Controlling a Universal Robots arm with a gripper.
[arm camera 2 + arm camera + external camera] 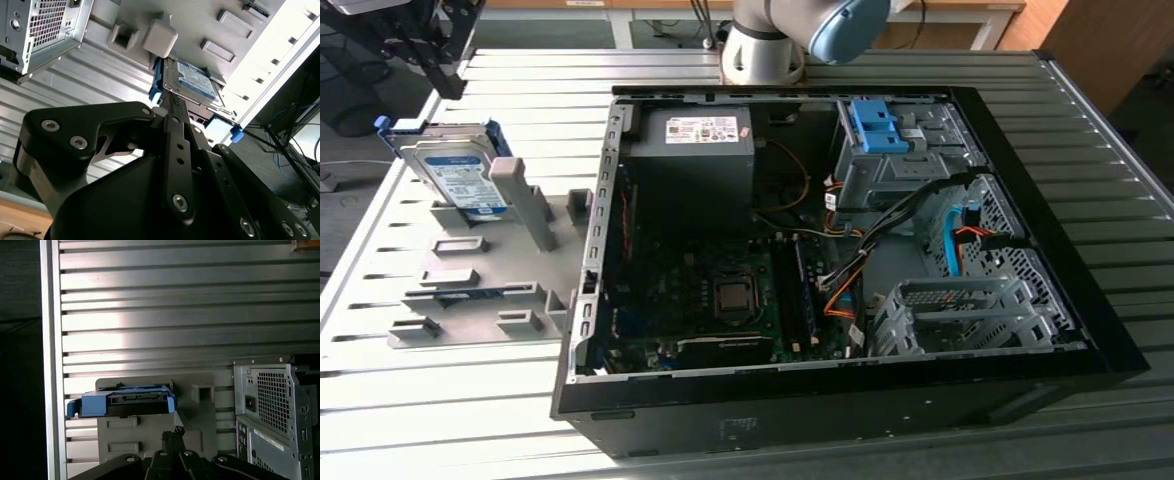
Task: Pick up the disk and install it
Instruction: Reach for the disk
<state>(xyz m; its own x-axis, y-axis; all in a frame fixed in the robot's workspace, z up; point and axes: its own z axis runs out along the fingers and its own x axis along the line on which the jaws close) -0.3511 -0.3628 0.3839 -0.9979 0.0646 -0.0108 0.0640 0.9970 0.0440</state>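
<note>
The task is at its very start, as far as the pictures show. The disk (454,175) stands on edge in a grey holder (520,250) on the tabletop (454,400), at the exterior view's left, just beside the open computer case (1107,330) and outside it. Its blue side rails and label face out, and nothing is gripping it. The end effector (447,80) hangs above the far end of the holder, near the disk but apart from it. In the first wrist view its fingertips (172,434) look pressed together with nothing between them, and the disk (132,402) sits beyond them in the holder, untouched. The second wrist view gives the same picture: the two finger bars lie close side by side, pointing toward the disk (192,80) with a clear gap left to it. Inside the case, the metal drive cage (907,165) under a blue bracket (874,125) shows no disk pushed in. So neither the pick-up nor the installation has been done; the whole job is left.
</note>
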